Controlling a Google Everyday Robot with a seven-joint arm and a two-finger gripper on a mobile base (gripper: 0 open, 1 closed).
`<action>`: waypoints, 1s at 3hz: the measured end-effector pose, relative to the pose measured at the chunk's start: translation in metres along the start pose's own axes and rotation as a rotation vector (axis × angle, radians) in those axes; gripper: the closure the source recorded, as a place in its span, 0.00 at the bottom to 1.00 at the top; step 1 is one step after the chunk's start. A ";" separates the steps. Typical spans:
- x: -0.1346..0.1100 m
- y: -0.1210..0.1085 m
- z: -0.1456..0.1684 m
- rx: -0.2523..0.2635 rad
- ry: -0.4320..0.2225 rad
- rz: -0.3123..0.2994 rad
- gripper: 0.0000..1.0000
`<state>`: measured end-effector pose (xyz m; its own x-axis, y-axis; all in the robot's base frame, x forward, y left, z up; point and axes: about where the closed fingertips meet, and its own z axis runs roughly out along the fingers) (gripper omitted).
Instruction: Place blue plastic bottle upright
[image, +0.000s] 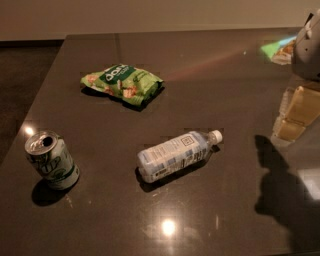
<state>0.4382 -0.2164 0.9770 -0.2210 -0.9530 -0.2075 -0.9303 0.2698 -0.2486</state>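
The blue plastic bottle (175, 154) lies on its side near the middle of the dark table (225, 75). It is clear, with a pale blue-and-white label, and its white cap points to the right and slightly away. My gripper (297, 116) hangs at the right edge of the view, above the table, to the right of the bottle and apart from it. It holds nothing that I can see. Its shadow falls on the table below it at the lower right.
A green-and-white soda can (51, 160) stands upright at the front left. A green snack bag (122, 83) lies flat at the back left of the bottle. The table's left edge runs diagonally past the can, with dark floor beyond it.
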 end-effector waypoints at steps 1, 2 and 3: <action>-0.003 -0.001 -0.001 0.010 0.001 -0.011 0.00; -0.023 0.004 0.010 0.001 -0.006 -0.100 0.00; -0.048 0.014 0.027 -0.010 0.008 -0.230 0.00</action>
<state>0.4443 -0.1628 0.9577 -0.0053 -0.9903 -0.1390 -0.9594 0.0443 -0.2786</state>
